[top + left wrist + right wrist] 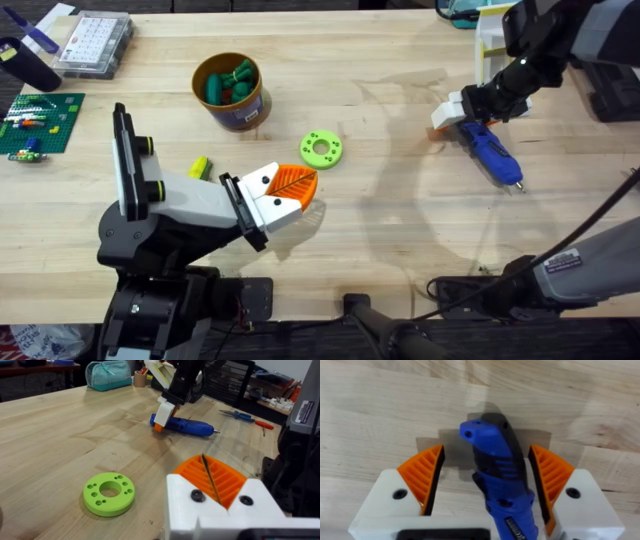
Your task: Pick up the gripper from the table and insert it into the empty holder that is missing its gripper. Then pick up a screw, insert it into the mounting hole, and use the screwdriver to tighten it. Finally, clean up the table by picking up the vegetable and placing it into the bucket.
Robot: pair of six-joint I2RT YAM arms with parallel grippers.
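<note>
Over blue pen-shaped powered screwdriver (501,480) on wooden surface (380,230): right claw (487,482) open, straddling rear end. Centre, lower, close squarely. Left claw (215,495) shut.

The table (380,200) is pale wood with plain grain and a smooth, faintly shiny finish. The screwdriver (502,485) has a glossy blue plastic body with a ribbed black grip and a thin metal tip, and the right gripper (487,480) is matt white plastic with ribbed orange pads (422,475). The green disc (109,493) looks like matt plastic with fine layer lines, and the bucket (232,108) has a smooth yellow-brown wall with a dark label.
</note>
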